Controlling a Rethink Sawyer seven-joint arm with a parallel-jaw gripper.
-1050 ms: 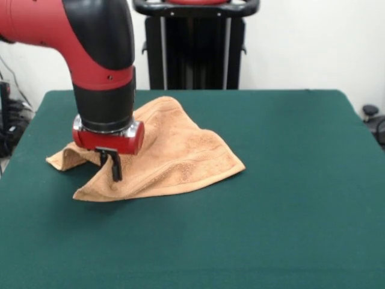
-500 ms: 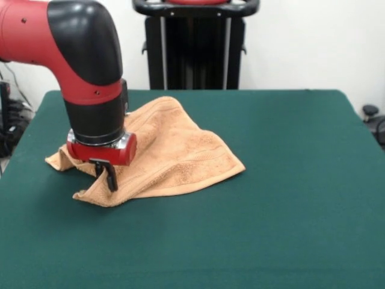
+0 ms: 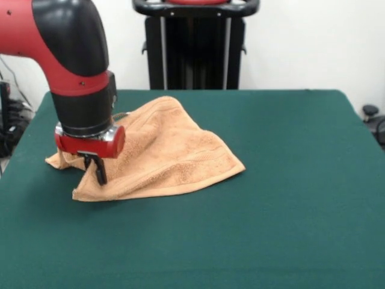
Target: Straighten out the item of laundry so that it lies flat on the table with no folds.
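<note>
Nowhere near done: orange-tan terry towel [image 3: 162,153] sits rumpled and folded over, left of centre on the dark green felt table [image 3: 271,229]. Black gripper [image 3: 98,170] pinching towel's lower-left fold. Flattening all left.

A white wall [image 3: 301,42] stands behind. At the left edge, dark cables [image 3: 11,129] hang near the floor. At the right edge, a black caster [image 3: 372,112] shows.

front view, near, table [image 3: 289,198] level
</note>
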